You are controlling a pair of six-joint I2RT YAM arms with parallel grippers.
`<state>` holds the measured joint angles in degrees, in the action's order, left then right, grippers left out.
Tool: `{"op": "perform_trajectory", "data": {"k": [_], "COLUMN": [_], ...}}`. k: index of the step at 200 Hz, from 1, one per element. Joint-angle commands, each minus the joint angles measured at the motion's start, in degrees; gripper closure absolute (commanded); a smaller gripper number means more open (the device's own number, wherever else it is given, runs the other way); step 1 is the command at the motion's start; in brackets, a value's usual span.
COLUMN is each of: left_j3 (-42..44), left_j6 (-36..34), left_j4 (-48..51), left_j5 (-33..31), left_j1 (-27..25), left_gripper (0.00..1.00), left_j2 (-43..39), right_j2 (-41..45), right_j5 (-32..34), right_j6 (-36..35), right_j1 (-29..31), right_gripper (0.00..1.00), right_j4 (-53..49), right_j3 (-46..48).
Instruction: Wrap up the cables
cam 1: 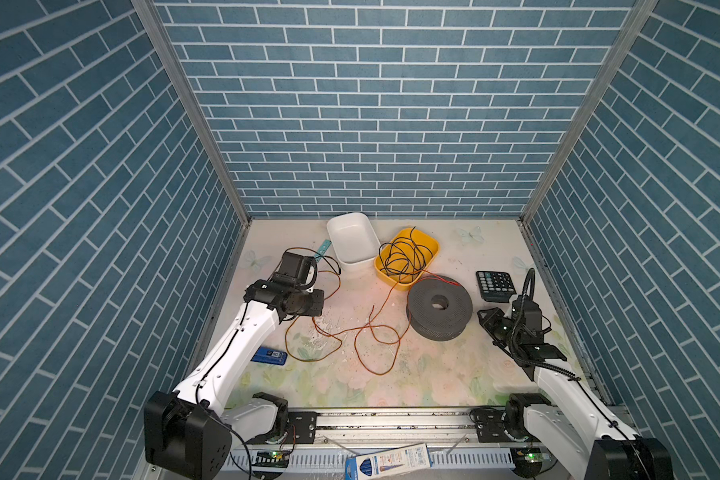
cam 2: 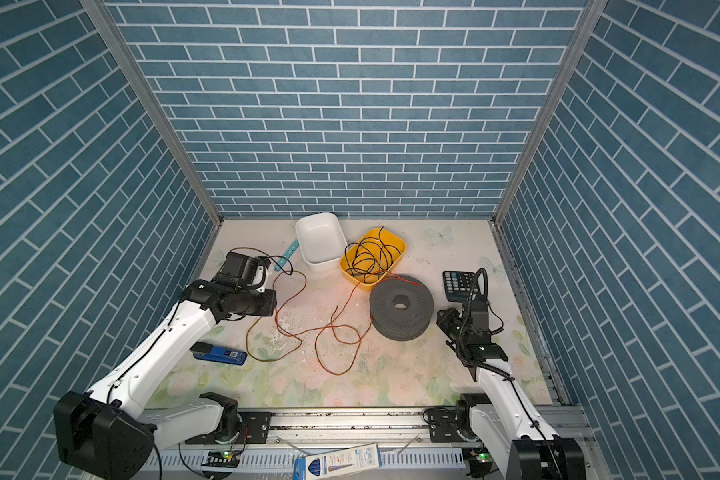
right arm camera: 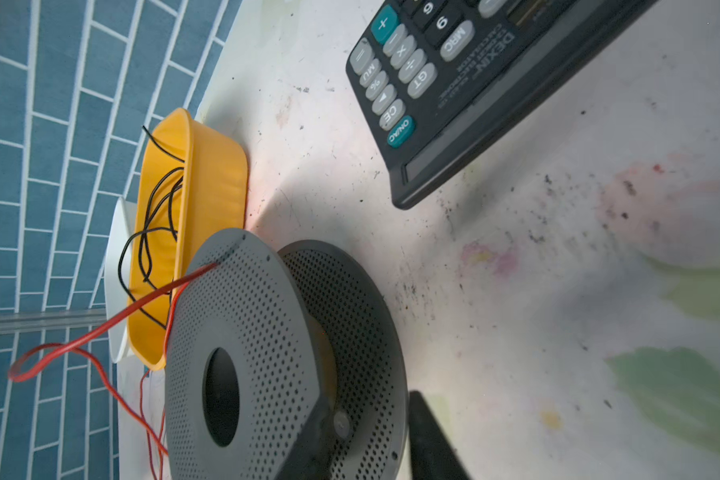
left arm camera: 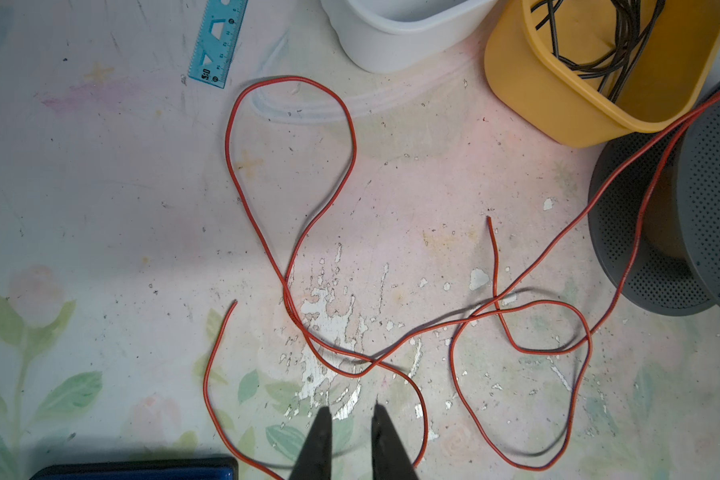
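The cable (cam 1: 381,374) is one thin orange-brown wire lying in loose loops (left arm camera: 354,145) across the middle of the table. One stretch of it runs up onto the grey perforated spool (cam 1: 454,316), which lies flat to the right. My left gripper (left arm camera: 352,413) hangs over the loops' left part (cam 1: 316,309), open by a narrow gap with nothing between its fingers. My right gripper (cam 1: 485,318) sits low at the spool's right edge. In the right wrist view its fingers stand wide apart either side of the spool's lower rim (right arm camera: 368,395), open and not clamping it.
A yellow tub (cam 1: 427,249) holding a black wire tangle and a white tub (cam 1: 350,232) stand at the back. A calculator (cam 1: 493,284) lies behind the right gripper. A blue stapler (cam 1: 269,356) and a teal ruler (cam 1: 322,250) lie at the left.
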<state>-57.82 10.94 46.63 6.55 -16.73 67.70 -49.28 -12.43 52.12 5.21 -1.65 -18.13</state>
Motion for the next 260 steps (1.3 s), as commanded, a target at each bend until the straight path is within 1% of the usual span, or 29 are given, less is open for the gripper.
{"op": "perform_trajectory", "data": {"k": [1, 17, 28, 37, 66, 94, 151, 168, 183, 208, 228, 243, 260], "left_j3": [0.35, -0.07, -0.1, 0.12, 0.17, 0.08, -0.45, -0.45, -0.74, -1.42, -0.94, -0.54, -0.6], "left_j6": [0.9, 1.51, 2.13, 2.58, 3.54, 3.77, 3.74, 3.74, 3.47, 2.23, 1.99, 1.98, 1.76], "left_j4": [-0.19, -0.86, -1.7, -2.6, -3.8, -3.72, -2.77, -2.56, -1.81, 0.42, 0.66, 0.57, 1.13], "left_j5": [1.66, 3.73, 5.42, 6.44, 7.99, 8.31, 7.78, 7.69, 6.15, 3.85, 3.56, 3.13, 2.86], "left_j1": [0.37, 0.35, 0.31, 0.3, 0.31, 0.3, 0.33, 0.3, 0.35, 0.3, 0.36, 0.31, 0.3], "left_gripper": [0.79, 0.79, 0.79, 0.79, 0.79, 0.79, 0.79, 0.79, 0.79, 0.79, 0.79, 0.78, 0.78], "left_j2": [-0.58, 0.25, 0.57, 0.75, 1.72, 1.91, 1.01, 0.86, 0.84, 0.55, -0.28, -0.66, -0.56], "right_j2": [2.78, 4.12, 4.05, 3.1, -2.43, -7.84, -23.68, -28.0, -30.84, -33.47, -32.7, -30.66, -26.48], "right_j5": [-3.77, -5.5, -7.63, -9.35, -13.05, -14.56, -18.89, -19.54, -19.49, -18.56, -17.06, -15.87, -14.36], "right_j6": [-0.94, -1.06, -0.35, 0.29, 1.11, 1.15, 3.12, 4.8, 6.07, 7.25, 7.69, 7.29, 6.73], "right_j1": [-0.22, -0.26, -0.25, -0.24, -0.28, -0.2, -0.23, -0.26, -0.24, -0.29, -0.68, -1.06, -2.22], "right_gripper": [0.46, 0.37, 0.32, 0.3, 0.3, 0.31, 0.37, 0.42, 0.5, 0.71, 0.84, 0.9, 0.96], "right_j4": [1.3, 3.16, 7.33, 10.73, 19.48, 26.99, 45.45, 51.3, 54.68, 57.73, 57.48, 54.97, 51.12], "right_j3": [1.32, 2.37, 3.75, 4.71, 6.03, 6.78, 5.98, 6.16, 6.3, 6.82, 7.57, 7.97, 8.71]}}
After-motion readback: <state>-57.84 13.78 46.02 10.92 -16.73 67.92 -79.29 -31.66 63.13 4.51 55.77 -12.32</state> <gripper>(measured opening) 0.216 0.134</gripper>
